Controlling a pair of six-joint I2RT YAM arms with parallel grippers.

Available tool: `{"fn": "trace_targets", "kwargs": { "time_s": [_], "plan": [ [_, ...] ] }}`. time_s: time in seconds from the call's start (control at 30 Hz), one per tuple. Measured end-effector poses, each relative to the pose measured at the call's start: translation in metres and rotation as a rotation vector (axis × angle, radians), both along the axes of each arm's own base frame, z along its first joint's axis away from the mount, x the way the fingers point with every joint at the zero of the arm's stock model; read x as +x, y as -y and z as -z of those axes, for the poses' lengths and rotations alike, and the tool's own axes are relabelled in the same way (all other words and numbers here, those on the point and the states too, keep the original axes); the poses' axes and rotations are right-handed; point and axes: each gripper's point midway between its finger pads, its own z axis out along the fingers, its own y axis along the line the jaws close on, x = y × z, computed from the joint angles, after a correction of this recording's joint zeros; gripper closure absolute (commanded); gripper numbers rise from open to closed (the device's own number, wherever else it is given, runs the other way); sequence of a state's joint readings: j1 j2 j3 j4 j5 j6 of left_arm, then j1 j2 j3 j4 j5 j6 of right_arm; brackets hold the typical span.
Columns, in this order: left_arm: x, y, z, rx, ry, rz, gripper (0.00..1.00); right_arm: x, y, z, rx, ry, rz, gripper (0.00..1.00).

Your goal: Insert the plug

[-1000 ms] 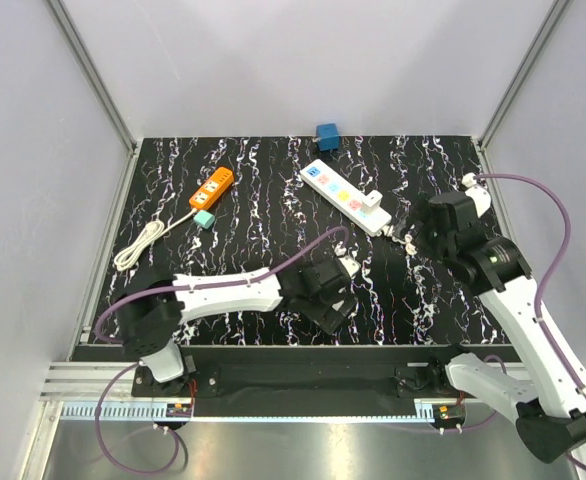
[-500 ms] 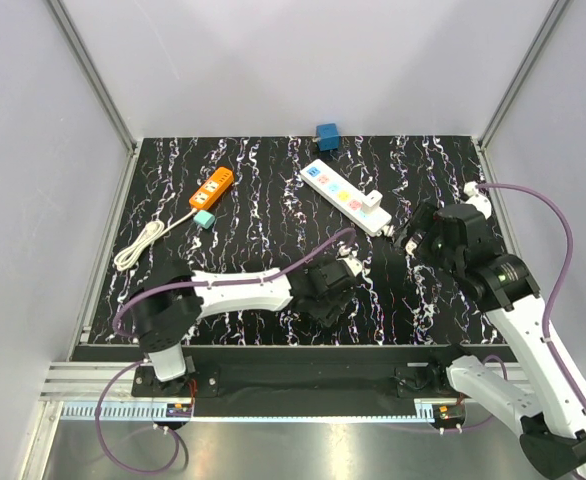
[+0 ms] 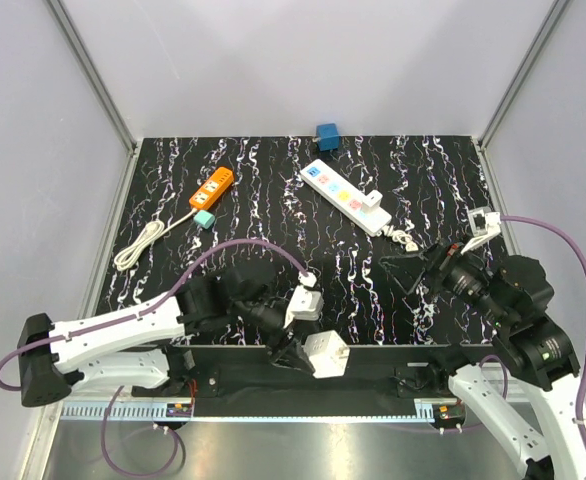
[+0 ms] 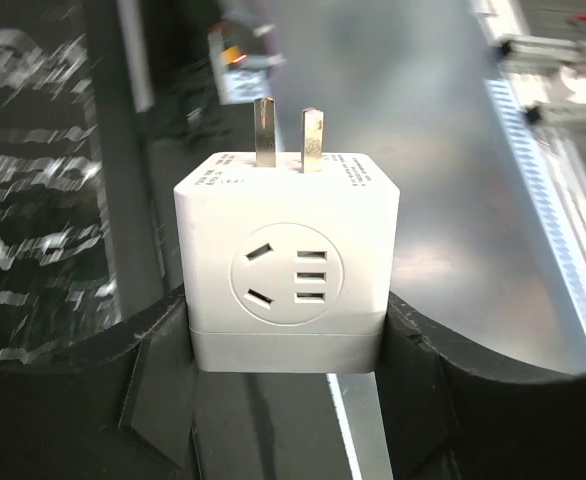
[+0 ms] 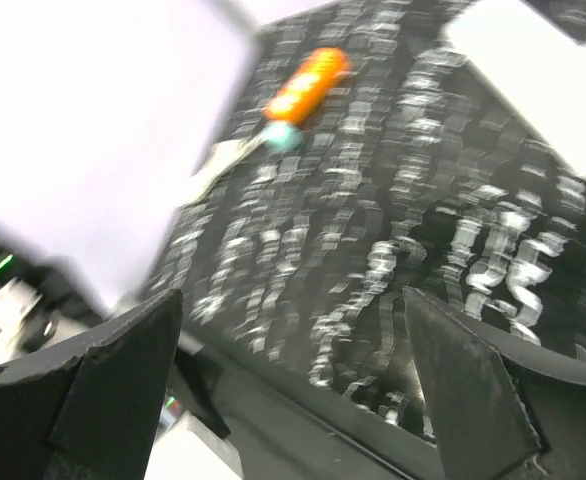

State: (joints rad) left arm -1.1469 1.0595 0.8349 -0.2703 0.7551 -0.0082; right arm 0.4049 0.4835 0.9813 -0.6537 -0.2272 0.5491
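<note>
My left gripper [image 4: 286, 352] is shut on a white cube plug [image 4: 286, 270], holding its lower sides. Two brass prongs [image 4: 286, 138] point away from the camera, and a socket face looks at the lens. In the top view the plug [image 3: 326, 352] hangs over the table's near edge in the left gripper [image 3: 308, 352]. The white power strip [image 3: 345, 196] lies diagonally at the back middle of the black marbled mat. My right gripper [image 3: 405, 270] hovers open and empty in front of that strip; in the blurred wrist view the right gripper [image 5: 293, 370] frames bare mat.
An orange power strip [image 3: 211, 188] with a teal plug [image 3: 203, 218] and a coiled white cable [image 3: 138, 245] lies at the back left. A blue cube [image 3: 327, 135] sits at the back edge. Grey walls enclose the mat [image 3: 273, 250] on three sides.
The left gripper shut on the white plug on the mat, then lifted it back over the near edge. The right arm drew back from the white strip and turned left.
</note>
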Motion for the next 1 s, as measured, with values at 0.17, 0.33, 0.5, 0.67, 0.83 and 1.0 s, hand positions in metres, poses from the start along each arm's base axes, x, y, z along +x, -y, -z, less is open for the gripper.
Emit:
{"fn": "trace_targets", "kwargs": {
  "time_s": [0.17,0.33,0.5,0.67,0.83,1.0],
  "plan": [
    [-0.015,-0.007,-0.010,-0.061,0.002,0.112,1.00,-0.018,-0.020,-0.013,0.025,0.051,-0.166,0.03],
    [-0.010,-0.003,-0.002,-0.039,-0.005,0.114,1.00,-0.023,-0.029,-0.013,0.030,0.049,-0.235,0.03],
    [0.008,0.000,-0.005,-0.042,-0.021,0.046,1.00,-0.022,-0.037,-0.008,0.039,0.031,-0.281,0.03],
    [0.086,0.000,0.000,0.001,-0.022,-0.281,1.00,-0.017,-0.041,-0.005,0.067,-0.008,-0.272,0.04],
    [0.153,0.005,0.054,0.188,-0.096,-0.476,1.00,0.002,-0.038,0.016,0.060,-0.076,-0.195,0.05],
    [0.131,0.008,0.073,0.190,-0.227,-0.403,1.00,0.015,-0.040,0.056,0.027,-0.191,-0.167,0.05]
  ]
}}
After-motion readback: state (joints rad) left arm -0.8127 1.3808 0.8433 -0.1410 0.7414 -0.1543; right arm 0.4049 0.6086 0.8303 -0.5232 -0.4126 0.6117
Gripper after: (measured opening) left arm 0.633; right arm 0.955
